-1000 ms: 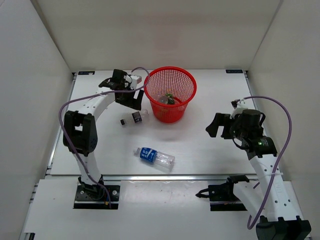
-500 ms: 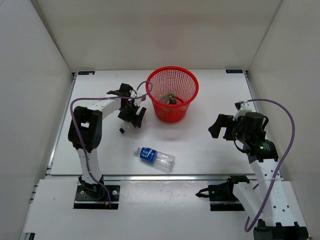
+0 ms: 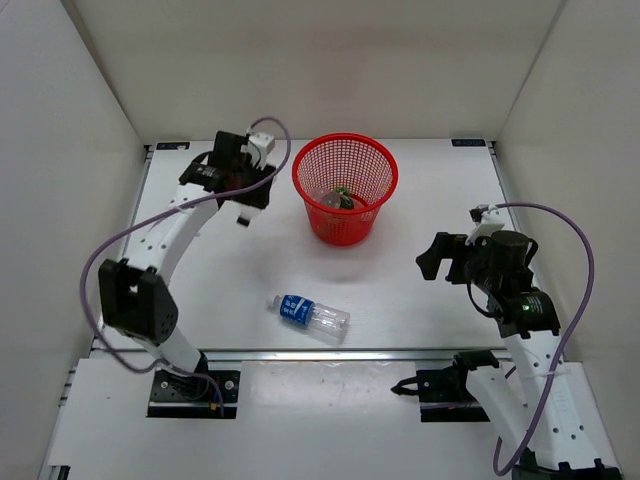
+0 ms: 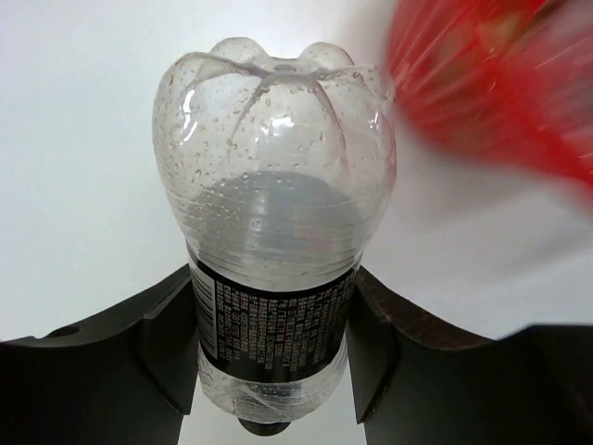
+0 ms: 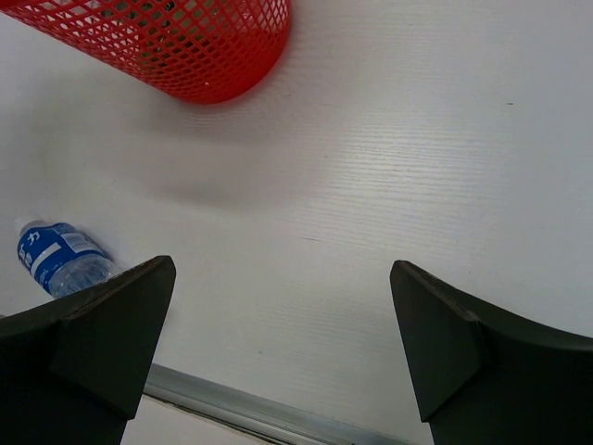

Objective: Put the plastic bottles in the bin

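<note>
My left gripper [image 4: 273, 348] is shut on a clear plastic bottle [image 4: 273, 204] with a dark label, its base pointing toward the wrist camera. In the top view the left gripper [image 3: 246, 198] hangs just left of the bin [image 3: 345, 228], a round red mesh basket. Something green and clear [image 3: 340, 198] lies inside the bin. A clear bottle with a blue label [image 3: 308, 314] lies on its side on the table in front of the bin. My right gripper [image 3: 432, 262] is open at the right, with nothing between its fingers.
White walls close in the table on the left, back and right. A metal rail [image 5: 241, 403] runs along the near table edge. Purple cables loop off both arms. In the right wrist view the blue-label bottle [image 5: 57, 261] sits at the left and the bin [image 5: 185, 46] at the top.
The left gripper came down on the dark-label bottle lying left of the bin, shut on it and lifted it off the table. The right arm barely moved.
</note>
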Motion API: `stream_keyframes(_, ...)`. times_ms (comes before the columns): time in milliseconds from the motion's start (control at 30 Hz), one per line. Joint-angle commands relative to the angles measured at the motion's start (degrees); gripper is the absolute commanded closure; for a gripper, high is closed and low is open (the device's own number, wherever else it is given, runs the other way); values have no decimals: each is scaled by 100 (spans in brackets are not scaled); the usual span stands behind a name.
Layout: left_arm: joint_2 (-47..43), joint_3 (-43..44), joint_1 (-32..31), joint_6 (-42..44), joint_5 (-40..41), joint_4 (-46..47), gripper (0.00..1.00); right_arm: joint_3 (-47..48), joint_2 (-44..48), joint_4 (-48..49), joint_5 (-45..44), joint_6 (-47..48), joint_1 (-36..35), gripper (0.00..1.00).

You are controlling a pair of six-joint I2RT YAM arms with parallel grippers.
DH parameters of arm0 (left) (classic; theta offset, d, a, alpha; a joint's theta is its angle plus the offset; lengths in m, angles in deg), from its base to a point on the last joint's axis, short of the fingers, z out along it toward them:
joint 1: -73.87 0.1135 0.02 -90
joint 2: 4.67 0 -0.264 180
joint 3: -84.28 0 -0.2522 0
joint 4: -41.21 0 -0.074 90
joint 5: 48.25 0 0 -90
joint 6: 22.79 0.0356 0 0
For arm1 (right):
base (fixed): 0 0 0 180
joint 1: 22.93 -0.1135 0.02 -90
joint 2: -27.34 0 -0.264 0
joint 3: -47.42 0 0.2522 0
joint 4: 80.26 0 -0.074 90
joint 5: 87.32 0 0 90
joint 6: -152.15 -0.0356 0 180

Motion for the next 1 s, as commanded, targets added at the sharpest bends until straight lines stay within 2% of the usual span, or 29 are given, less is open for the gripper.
stream_keyframes(0,-1009,875,-914,-207,670,424,43,115,162,-56,-319,-36,-118,1)
stream_keyframes(100,-1063,1236,-1312,-383,470,1248,42,106,188,-48,-284,-71,-162,1)
stream_keyframes(167,-932,1411,-1296,-857,-39,1978,42,54,249,5,-240,-132,-188,1)
stream_keyframes(233,-616,1674,-1251,-1182,-225,2252,42,27,250,14,-196,-159,-197,1)
stream_keyframes(300,-20,2139,-1313,-1358,-357,2263,39,-8,329,136,-161,-272,-197,1)
stream_keyframes(333,305,2298,-1374,-1411,-331,2350,41,-17,381,180,-109,-299,-258,1)
stream_keyframes(400,815,2999,-1637,-1394,-366,2220,41,-87,452,294,-100,-378,-224,1)
stream_keyframes(433,1166,3220,-1708,-1377,-349,2123,39,-105,461,321,-99,-370,-232,1)
stream_keyframes(500,1608,4106,-1875,-1376,-270,1668,19,-175,504,365,-99,-414,-267,1)
stream_keyframes(533,1827,4458,-1884,-1420,-252,1491,19,-140,505,322,-204,-405,-294,1)
stream_keyframes(567,1846,4514,-1867,-1490,-269,1437,19,-114,513,347,-257,-448,-329,1)
stream_keyframes(600,1846,4445,-1858,-1517,-304,1489,12,-114,461,287,-301,-414,-364,1)
stream_keyframes(633,1681,4357,-1797,-1587,-339,1559,1,-96,487,304,-319,-379,-382,0)
stream_keyframes(767,891,3452,-1717,-1561,-252,1938,1,-43,338,330,-284,-308,-452,1)
stream_keyframes(900,-23,2942,-1639,-1824,151,1483,1,44,58,427,57,-203,-697,1)
stream_keyframes(967,-567,2556,-1359,-2026,240,1104,1,80,-136,514,190,-238,-943,1)
